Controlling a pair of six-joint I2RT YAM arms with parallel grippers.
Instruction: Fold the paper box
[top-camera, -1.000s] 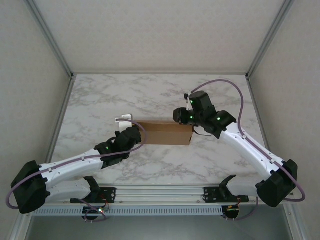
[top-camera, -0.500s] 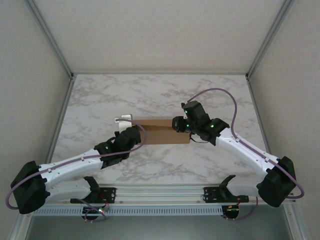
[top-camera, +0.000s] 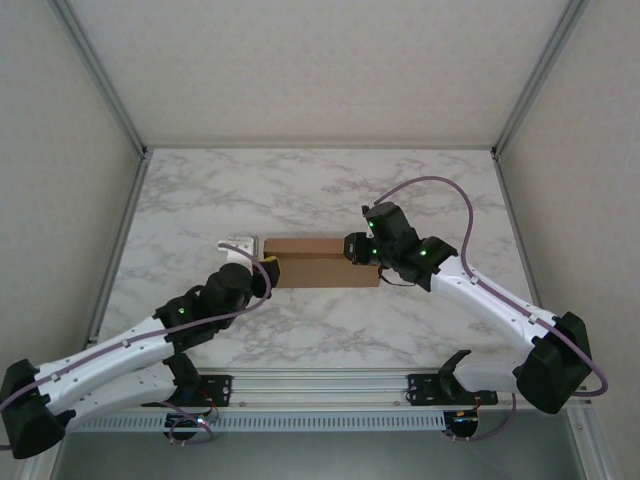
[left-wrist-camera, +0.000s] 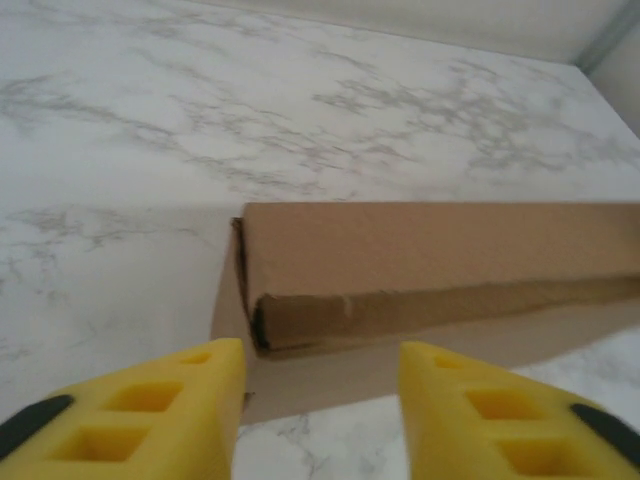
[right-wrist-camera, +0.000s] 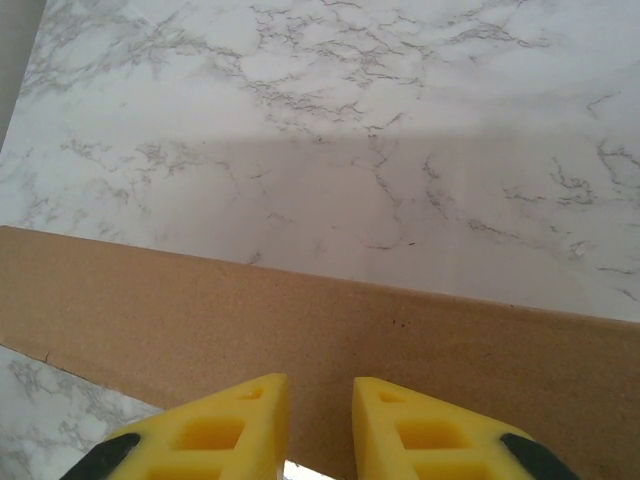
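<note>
Paper box (top-camera: 322, 262) on white marble table (top-camera: 300, 190), pale-walled enclosure (top-camera: 320, 70); left tool (left-wrist-camera: 320, 360) apart, right tool (right-wrist-camera: 320, 385) unclear.

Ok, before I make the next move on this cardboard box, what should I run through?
1. Left fingers free of the plain brown cardboard box: ok. They are spread wide at its left end and clamp nothing.
2. Box standing on the white marble table: ok.
3. Left end of the box fully tucked: not ok, probably. A dark slit gapes under the top panel at the corner.
4. Right fingers gripping the box: cannot tell. They sit close together at the cardboard's edge.
5. Arms clear of each other: ok, one at each end of the box.
</note>
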